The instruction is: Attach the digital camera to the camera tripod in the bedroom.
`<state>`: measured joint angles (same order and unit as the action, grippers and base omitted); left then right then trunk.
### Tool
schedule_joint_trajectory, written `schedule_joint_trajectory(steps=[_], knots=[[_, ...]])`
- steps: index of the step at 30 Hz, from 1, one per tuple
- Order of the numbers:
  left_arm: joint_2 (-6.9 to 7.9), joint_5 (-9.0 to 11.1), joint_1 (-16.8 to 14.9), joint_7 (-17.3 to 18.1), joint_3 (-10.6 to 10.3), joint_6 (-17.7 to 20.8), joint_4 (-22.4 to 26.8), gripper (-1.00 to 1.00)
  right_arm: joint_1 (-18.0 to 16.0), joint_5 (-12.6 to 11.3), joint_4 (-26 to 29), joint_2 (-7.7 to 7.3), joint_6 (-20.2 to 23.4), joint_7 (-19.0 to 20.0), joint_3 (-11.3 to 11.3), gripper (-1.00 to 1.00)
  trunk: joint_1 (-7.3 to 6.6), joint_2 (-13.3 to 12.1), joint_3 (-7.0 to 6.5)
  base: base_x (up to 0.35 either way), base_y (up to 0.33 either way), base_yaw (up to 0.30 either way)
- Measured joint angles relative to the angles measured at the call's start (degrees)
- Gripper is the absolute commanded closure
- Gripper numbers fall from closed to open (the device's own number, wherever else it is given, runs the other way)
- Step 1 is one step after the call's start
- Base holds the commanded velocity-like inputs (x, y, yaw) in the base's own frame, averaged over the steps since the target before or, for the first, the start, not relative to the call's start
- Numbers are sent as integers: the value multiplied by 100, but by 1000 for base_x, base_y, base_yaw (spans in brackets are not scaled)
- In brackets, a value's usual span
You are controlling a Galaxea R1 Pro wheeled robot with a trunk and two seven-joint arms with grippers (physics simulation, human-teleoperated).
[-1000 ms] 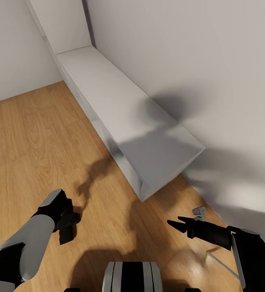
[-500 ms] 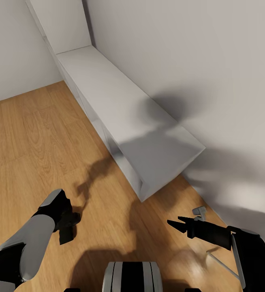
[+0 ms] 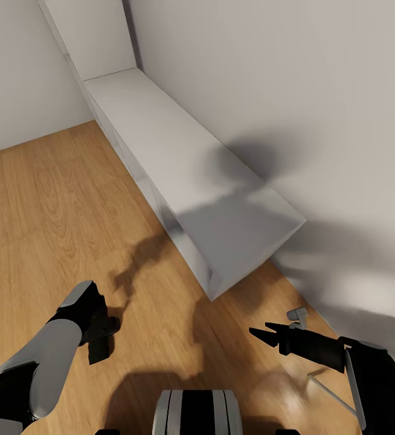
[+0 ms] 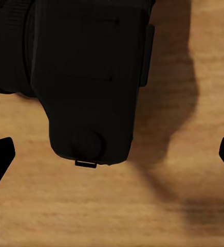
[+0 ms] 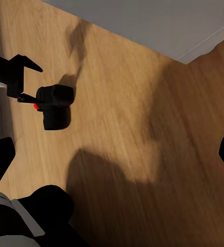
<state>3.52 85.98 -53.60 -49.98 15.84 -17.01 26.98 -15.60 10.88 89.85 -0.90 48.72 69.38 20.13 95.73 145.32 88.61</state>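
The left gripper hangs low over the wood floor, and the one camera sits right by its fingers. It is not gripped; the fingers are wide open. From the right wrist the camera clearly rests on the floor, casting a shadow. The right gripper is spread and empty, likely kept free for the tripod; just beyond it stands a grey-capped metal leg. One white shelf lines the wall.
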Motion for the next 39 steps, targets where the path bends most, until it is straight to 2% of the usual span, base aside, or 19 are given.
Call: schedule_joint_trajectory(steps=[24, 39], knots=[[-7, -18, 0, 7, 12, -6, 11, -100, 0, 0, 0, 0, 2, 0, 0, -100, 0, 0, 0, 0, 0, 0], [-10, -31, 0, 9, -8, -9, 11, -100, 0, 1, 0, 0, 2, 0, 0, -100, 39, 20, 332, 0, 0, 0]])
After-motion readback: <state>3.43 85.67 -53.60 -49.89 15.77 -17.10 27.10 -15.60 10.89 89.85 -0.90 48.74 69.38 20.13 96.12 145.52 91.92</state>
